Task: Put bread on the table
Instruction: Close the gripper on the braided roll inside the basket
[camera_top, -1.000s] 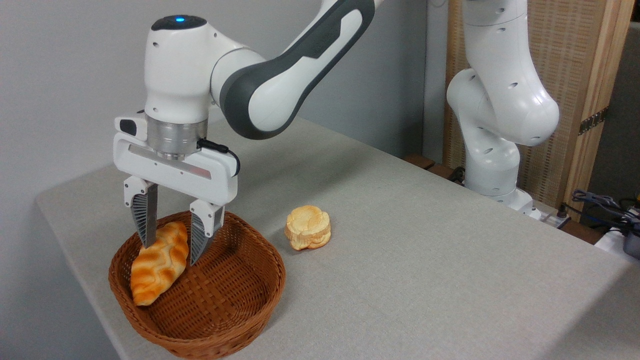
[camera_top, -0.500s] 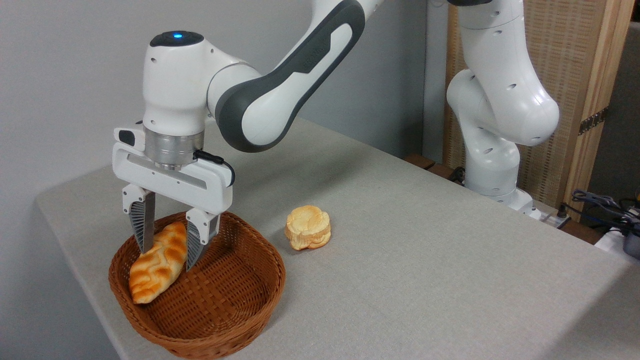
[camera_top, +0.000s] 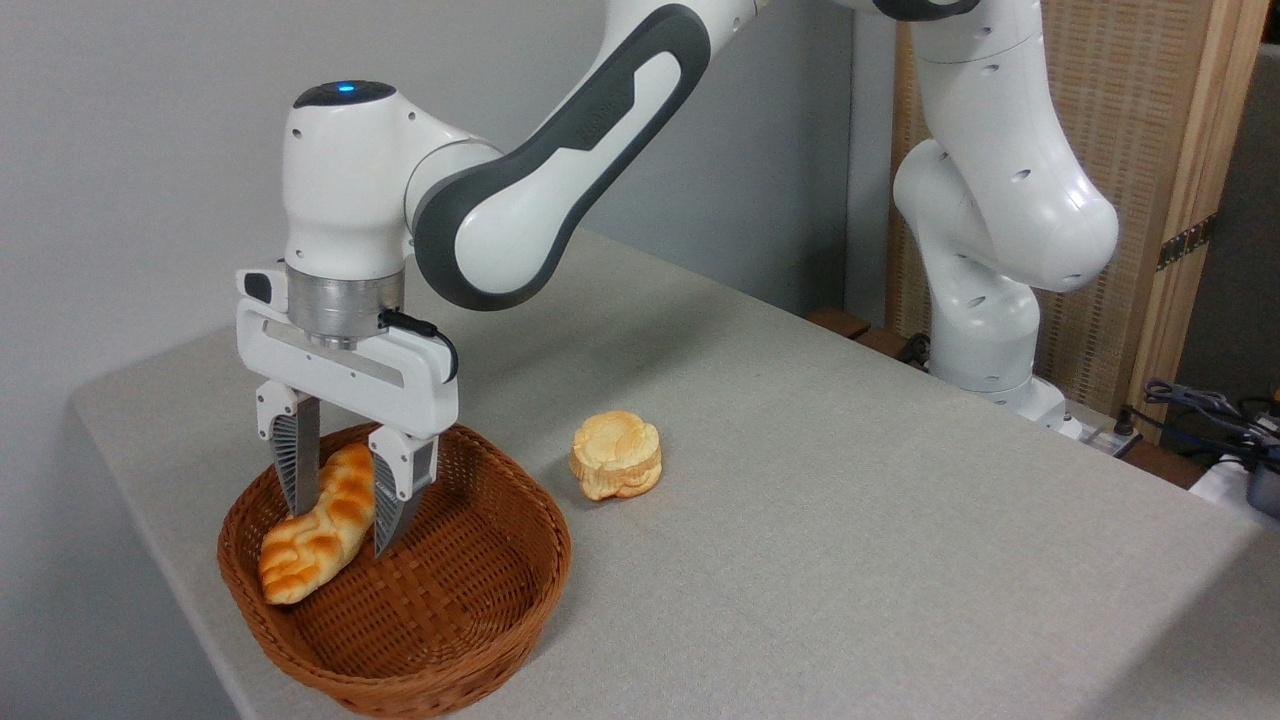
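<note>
The bread (camera_top: 298, 560), a golden ridged loaf, leans against the left inner wall of a brown wicker basket (camera_top: 520, 590) on the grey table (camera_top: 860, 520). My gripper (camera_top: 342, 530) reaches down into the basket, and its two ribbed fingers stand open on either side of the loaf's upper half. The loaf lies between them. Its lower tip still rests in the basket.
A small round pale bun (camera_top: 615, 455) sits on the table just right of the basket. The arm's white base (camera_top: 985, 330) stands at the far right edge, with cables (camera_top: 1210, 415) beyond it. The table's left edge runs close to the basket.
The fingers are still wide open around the loaf. The wrist has sunk slightly lower over the basket.
</note>
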